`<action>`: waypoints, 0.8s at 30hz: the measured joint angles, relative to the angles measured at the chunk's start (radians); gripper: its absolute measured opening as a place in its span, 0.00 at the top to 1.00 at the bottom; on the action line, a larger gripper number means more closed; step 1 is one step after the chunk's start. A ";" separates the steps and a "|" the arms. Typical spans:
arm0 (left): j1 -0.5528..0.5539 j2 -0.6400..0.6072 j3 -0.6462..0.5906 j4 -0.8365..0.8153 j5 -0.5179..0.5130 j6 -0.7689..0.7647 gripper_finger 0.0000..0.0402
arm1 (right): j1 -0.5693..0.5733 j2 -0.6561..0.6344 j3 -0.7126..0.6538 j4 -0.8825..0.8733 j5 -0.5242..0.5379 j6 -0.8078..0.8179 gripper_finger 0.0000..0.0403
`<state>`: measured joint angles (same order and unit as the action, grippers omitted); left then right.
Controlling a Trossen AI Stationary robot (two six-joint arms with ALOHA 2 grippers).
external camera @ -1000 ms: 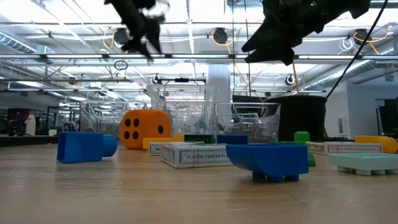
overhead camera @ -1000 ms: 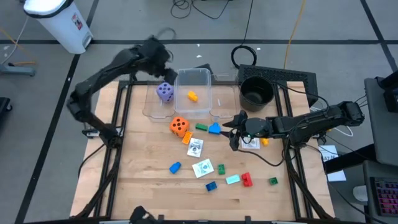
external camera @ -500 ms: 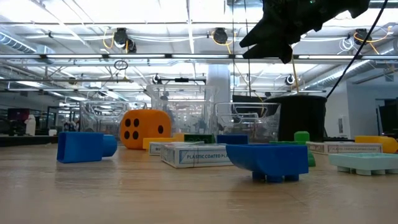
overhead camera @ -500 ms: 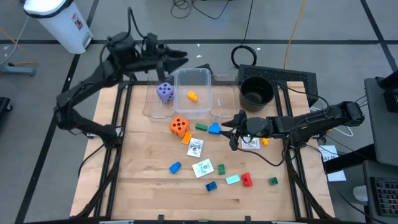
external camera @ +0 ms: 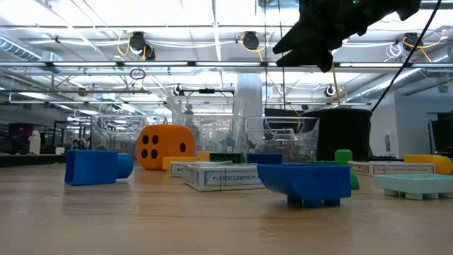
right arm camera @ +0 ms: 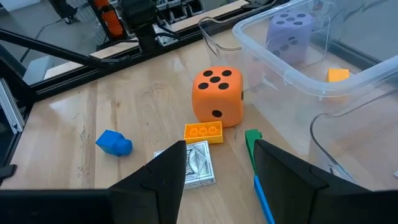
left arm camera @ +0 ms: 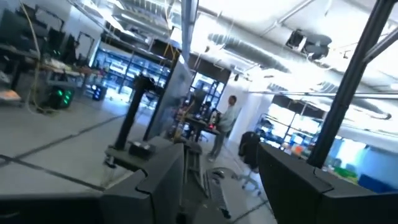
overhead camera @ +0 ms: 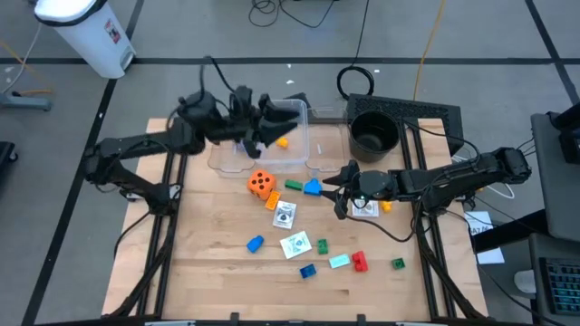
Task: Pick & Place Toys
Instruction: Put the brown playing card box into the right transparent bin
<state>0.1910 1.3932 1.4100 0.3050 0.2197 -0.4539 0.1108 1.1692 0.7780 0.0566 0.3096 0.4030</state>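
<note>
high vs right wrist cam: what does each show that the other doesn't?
High only: both arms, the left claw over the clear tub, the black pot, and the blocks near the front edge, such as the red block.
Right wrist only: the purple die, seen through the tub wall; in the high view the left arm covers it.
Both: the orange die, the yellow block in the tub, the blue block and a printed card.

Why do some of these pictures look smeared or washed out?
High view: the left arm is motion-blurred over the clear tub. Left wrist view: the whole room is smeared, the ceiling lights washed out. Low view: bright ceiling lights glare behind the orange die.
</note>
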 joint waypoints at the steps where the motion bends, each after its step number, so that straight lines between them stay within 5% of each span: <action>1: -0.012 0.001 -0.028 0.039 -0.010 -0.015 0.48 | 0.000 0.000 0.000 0.000 0.000 0.000 0.55; 10: -0.105 -0.001 -0.192 0.215 -0.034 -0.137 0.48 | 0.000 0.000 0.000 0.000 0.000 0.000 0.55; 24: -0.254 -0.001 -0.204 0.215 -0.090 -0.125 0.48 | 0.000 0.000 0.000 0.000 0.000 0.000 0.55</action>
<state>-0.0629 1.3922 1.2060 0.5198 0.1295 -0.5793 0.1108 1.1694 0.7780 0.0566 0.3092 0.4030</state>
